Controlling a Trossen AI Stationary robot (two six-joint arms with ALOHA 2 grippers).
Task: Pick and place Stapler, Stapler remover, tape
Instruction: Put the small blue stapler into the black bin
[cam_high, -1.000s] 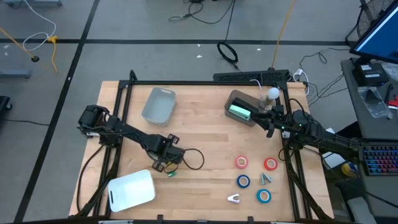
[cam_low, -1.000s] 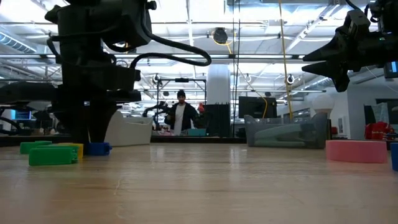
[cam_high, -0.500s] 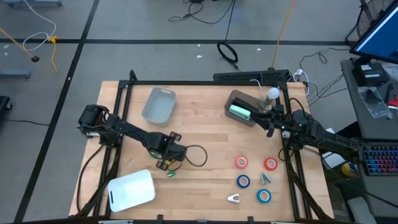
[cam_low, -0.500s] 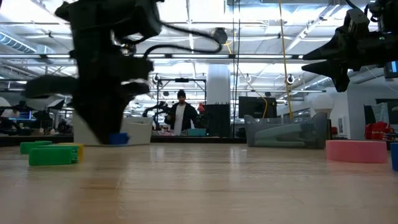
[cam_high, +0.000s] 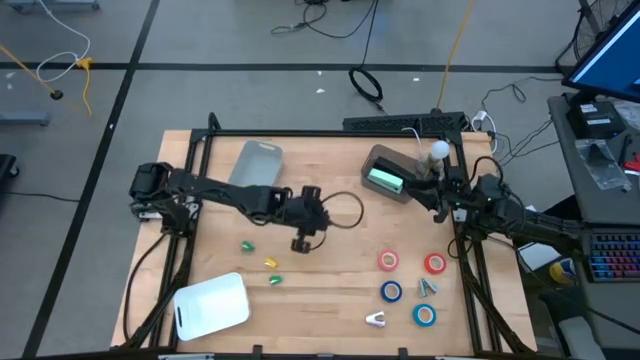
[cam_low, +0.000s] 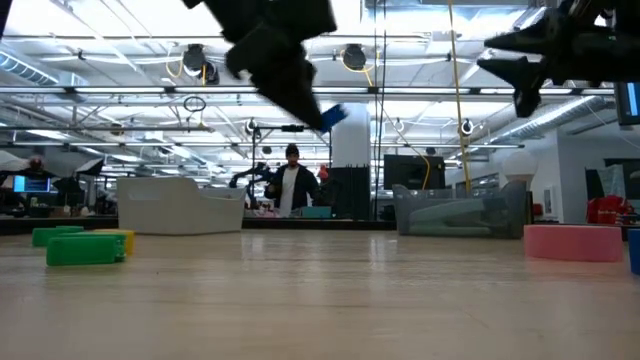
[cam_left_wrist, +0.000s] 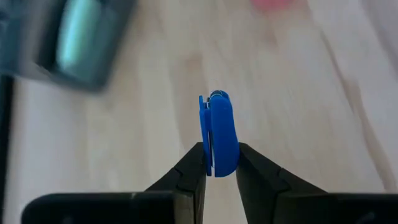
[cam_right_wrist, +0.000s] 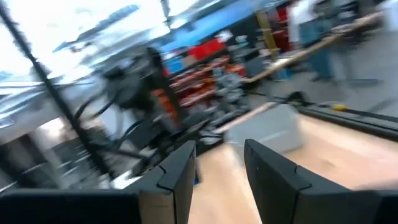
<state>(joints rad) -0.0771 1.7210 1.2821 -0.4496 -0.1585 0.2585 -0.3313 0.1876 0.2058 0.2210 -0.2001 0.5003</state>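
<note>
My left gripper (cam_high: 301, 243) hangs over the middle of the table, shut on a small blue stapler (cam_left_wrist: 219, 134), which also shows high in the low view (cam_low: 335, 114). Two green staplers (cam_high: 245, 243) (cam_high: 275, 279) and a yellow one (cam_high: 270, 262) lie flat on the table left of it. Two red tape rolls (cam_high: 388, 261) (cam_high: 434, 264), two blue ones (cam_high: 391, 291) (cam_high: 425, 315) and a pale stapler remover (cam_high: 376, 319) lie at the near right. My right gripper (cam_right_wrist: 221, 168) stands open and raised at the table's right edge (cam_high: 438, 196), nothing between its fingers. My left gripper pinches the blue stapler's two broad flat sides at its lower end (cam_left_wrist: 217, 167) between its two fingers (cam_left_wrist: 191, 169). The fingers slant down toward the table's right. The stapler stands on edge, sticks out beyond the fingertips and is lifted clear of the table.
A dark grey bin (cam_high: 375, 160) with a green thing inside stands at the far right, a translucent grey bin (cam_high: 255, 168) at the far left, a white bin (cam_high: 212, 305) at the near left corner. A person (cam_low: 291, 185) stands in the room beyond the table.
My left gripper has risen and swung toward the table's right and far side, tipping to a shallower slant. It has carried the blue stapler up off the table from beside the green and yellow ones, which stay put. My right gripper has tipped its fingers upward.
</note>
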